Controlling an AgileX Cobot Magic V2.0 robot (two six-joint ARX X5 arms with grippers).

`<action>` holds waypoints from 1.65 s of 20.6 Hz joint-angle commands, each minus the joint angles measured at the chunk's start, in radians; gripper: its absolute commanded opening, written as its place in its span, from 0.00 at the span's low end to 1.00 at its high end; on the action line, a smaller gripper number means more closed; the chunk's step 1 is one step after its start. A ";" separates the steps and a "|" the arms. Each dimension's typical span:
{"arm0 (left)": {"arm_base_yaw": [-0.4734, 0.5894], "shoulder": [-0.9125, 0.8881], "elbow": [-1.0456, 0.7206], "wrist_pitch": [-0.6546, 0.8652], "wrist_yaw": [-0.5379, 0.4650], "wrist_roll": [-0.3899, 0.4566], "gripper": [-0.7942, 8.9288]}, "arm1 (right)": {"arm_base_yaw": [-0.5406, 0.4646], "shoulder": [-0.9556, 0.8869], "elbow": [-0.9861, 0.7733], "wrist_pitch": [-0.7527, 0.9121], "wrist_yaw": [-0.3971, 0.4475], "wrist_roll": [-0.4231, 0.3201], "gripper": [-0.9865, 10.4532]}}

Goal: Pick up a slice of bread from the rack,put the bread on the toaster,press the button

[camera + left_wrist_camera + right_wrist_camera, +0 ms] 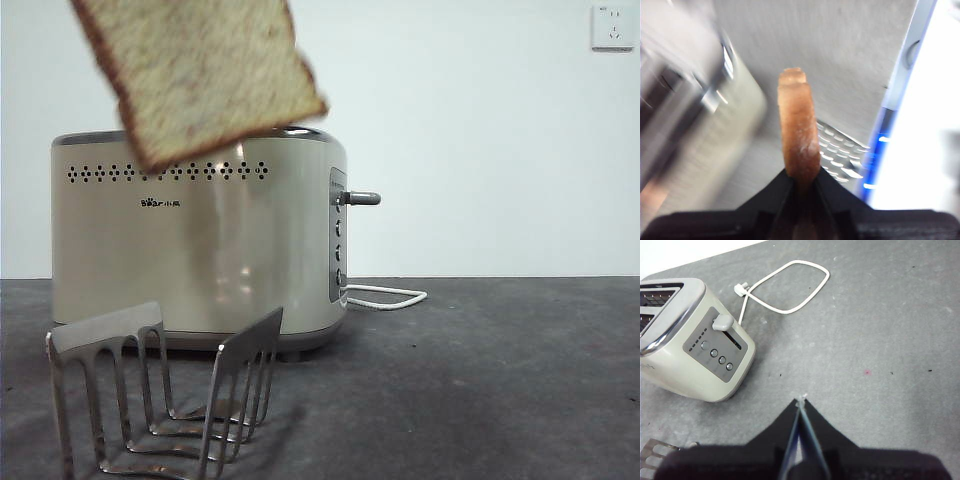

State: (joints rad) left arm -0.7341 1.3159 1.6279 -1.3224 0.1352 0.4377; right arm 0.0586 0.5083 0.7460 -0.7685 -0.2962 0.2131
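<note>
Front view first, sweeping from the left: the rack [165, 395] stands empty at the near left of the dark grey table [500, 380], its wire-loop dividers upright, just in front of the toaster [200, 240]. Up above it, the slice of bread [200, 75] hangs in the air, tilted, its lower corner overlapping the toaster's chrome top rim from this angle, and whether it touches the rim cannot be told from here. The top of the slice runs out of the picture, so the gripper holding it is not seen in this view. Moving right along the toaster, there is the row of small dots, the dark logo, then the grey side panel with the button [362, 198] sticking out, nothing touching it. Beyond that, a white cord [390, 297] loops on the table behind the toaster, and a white wall socket [612, 27] sits high at the far right. Over to the left wrist view, blurred: the left gripper [801, 180] has its jaws clamped on the slice's brown crust edge, with the rack visible below it. In the right wrist view, the right gripper [801, 402] has its jaws pressed together, holding nothing, hanging over bare table near the toaster's panel end.
</note>
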 commanded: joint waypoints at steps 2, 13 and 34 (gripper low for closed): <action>-0.002 -0.010 0.086 0.005 -0.138 0.244 0.08 | 0.000 0.000 0.005 0.002 -0.003 -0.005 0.09; 0.066 -0.014 0.139 0.007 -0.304 0.768 0.08 | 0.000 0.000 0.005 -0.011 -0.002 -0.005 0.09; 0.102 0.032 0.139 0.111 -0.304 0.908 0.08 | 0.000 0.000 0.005 -0.011 -0.003 -0.010 0.09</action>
State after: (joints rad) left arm -0.6357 1.3384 1.7618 -1.2167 -0.1703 1.3365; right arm 0.0586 0.5083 0.7460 -0.7849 -0.2962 0.2127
